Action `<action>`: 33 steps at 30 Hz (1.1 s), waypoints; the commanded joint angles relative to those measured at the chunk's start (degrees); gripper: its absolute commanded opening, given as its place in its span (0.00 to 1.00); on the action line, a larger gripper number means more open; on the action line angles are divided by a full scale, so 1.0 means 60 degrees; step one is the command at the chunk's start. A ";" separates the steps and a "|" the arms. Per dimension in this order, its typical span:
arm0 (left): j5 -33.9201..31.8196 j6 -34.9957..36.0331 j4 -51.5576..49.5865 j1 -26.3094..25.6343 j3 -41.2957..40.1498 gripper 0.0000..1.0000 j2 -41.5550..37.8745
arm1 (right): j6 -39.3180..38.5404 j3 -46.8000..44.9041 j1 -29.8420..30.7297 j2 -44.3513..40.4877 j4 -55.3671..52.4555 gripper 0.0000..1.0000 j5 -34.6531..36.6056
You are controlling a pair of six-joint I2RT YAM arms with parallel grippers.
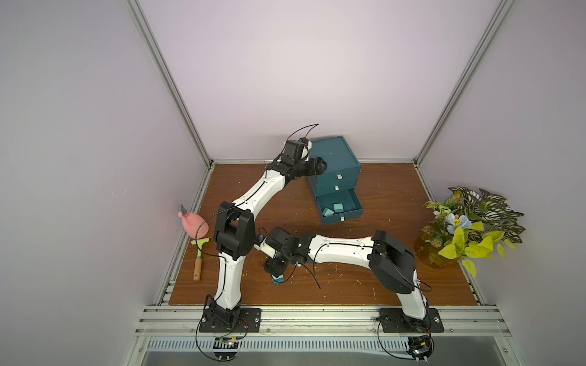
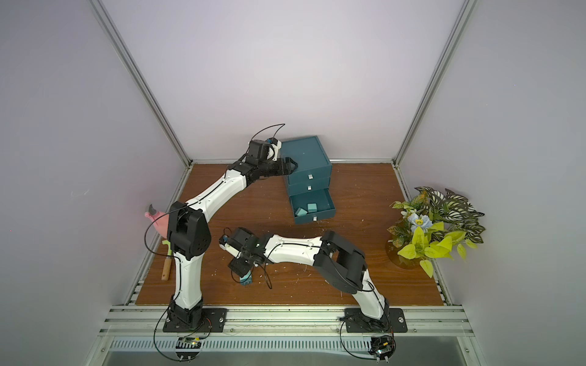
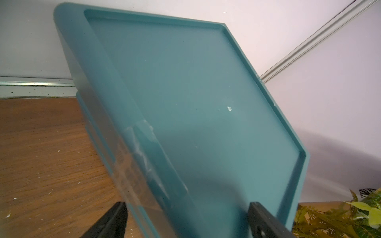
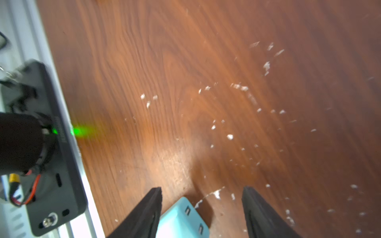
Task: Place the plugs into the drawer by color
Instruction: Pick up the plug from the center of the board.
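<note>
right tool hangs wide over a turquoise plug on the table, well in front of the drawer. plug sits off-centre btwn the jaws, so we centre b4 closing. left tool, wide too, straddles the drawer's top edge.

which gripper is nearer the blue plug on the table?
Right. The right gripper hangs over the blue plug, open jaws either side of it. The left gripper is far off, at the top edge of the drawer chest.
</note>
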 commanded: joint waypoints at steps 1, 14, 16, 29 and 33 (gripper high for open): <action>-0.0218 0.0295 -0.0983 0.0093 -0.0244 0.87 -0.0100 | 0.0297 0.1069 0.0140 0.0387 -0.2278 0.69 0.0638; -0.0199 0.0300 -0.0987 0.0085 -0.0255 0.87 -0.0163 | 0.0497 0.1322 0.0239 0.0548 -0.2848 0.70 0.1061; -0.0200 0.0306 -0.0985 0.0082 -0.0250 0.87 -0.0154 | 0.0551 0.1230 0.0240 0.0465 -0.2855 0.70 0.1102; -0.0187 0.0280 -0.0988 0.0087 -0.0246 0.87 -0.0178 | 0.0883 0.0342 0.0240 -0.0244 -0.2615 0.75 0.1240; -0.0187 0.0277 -0.0994 0.0085 -0.0244 0.87 -0.0193 | 0.1017 0.0038 0.0240 -0.0505 -0.2515 0.78 0.1321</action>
